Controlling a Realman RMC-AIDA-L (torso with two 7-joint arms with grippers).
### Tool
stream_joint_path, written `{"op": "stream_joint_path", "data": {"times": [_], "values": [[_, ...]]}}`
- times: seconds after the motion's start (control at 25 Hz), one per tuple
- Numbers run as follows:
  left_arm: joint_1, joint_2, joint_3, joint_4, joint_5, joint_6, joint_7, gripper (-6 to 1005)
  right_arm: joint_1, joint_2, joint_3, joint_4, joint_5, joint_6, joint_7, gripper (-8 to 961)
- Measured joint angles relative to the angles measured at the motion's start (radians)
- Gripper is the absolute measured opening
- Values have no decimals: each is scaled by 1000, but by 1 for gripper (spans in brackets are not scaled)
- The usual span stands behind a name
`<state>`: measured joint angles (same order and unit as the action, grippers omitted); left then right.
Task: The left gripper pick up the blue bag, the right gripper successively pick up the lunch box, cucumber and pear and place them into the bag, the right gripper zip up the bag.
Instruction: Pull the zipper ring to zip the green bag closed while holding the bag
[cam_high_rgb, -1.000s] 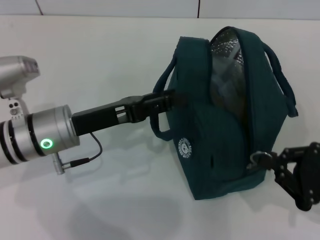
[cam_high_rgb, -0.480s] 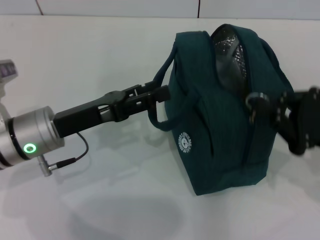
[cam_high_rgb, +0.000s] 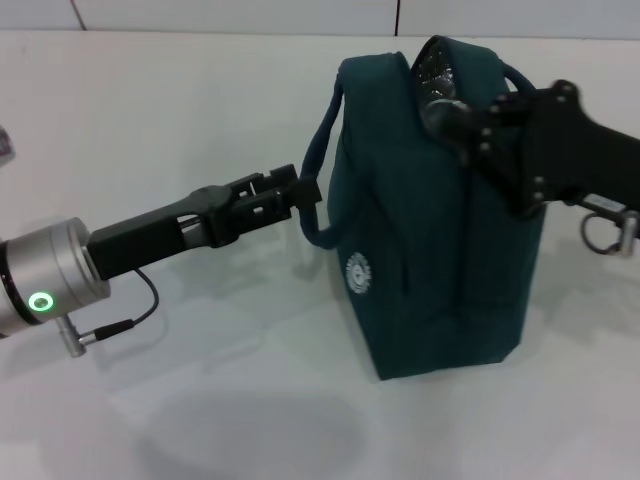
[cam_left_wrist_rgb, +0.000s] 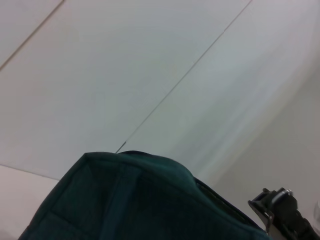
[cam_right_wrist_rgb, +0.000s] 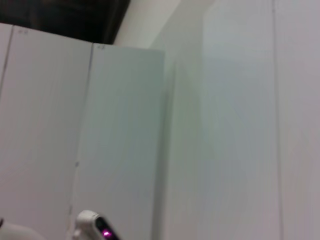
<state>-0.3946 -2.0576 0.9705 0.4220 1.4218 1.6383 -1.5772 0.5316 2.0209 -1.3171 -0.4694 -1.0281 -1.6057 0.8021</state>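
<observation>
Fabric is what both claws have to manage here. The left gripper (cam_high_rgb: 300, 192), reaching in from the lower left of the head view, is closed on the near loop handle of the bag (cam_high_rgb: 430, 250), which stands upright at centre right of the frame on the white table (cam_high_rgb: 200, 100). The right gripper (cam_high_rgb: 450, 115) comes in from the right edge to the top of the bag, at the upper end of the zip line; it is probably pinched on the zipper pull, but the pull itself is hidden behind the claw; the fingers are closed. The bag is soft and will sag and twist under a pull, so the handle hold serves to brace it while the zipper is drawn; the pull tab is the only sensible place for the right claw. A sliver of silvery lining (cam_high_rgb: 432, 68) shows at the top, so the mouth is not fully shut. Lunch box, cucumber and pear are nowhere visible, presumably inside. The left wrist view shows the bag's top and a black gripper at lower right; the right wrist view shows walls and a bit of my other arm at the bottom.
</observation>
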Motion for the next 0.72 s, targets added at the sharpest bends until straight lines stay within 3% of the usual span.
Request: {"op": "stream_joint_path", "data": {"times": [0.32,0.72], "values": [[35,9,-66,1,0,17,0,815,105,7,-96,-4,37,44,-5,8],[32,8,-74,3,8,14,0,815,109,7,-121,2,51,78,-10,8]]}}
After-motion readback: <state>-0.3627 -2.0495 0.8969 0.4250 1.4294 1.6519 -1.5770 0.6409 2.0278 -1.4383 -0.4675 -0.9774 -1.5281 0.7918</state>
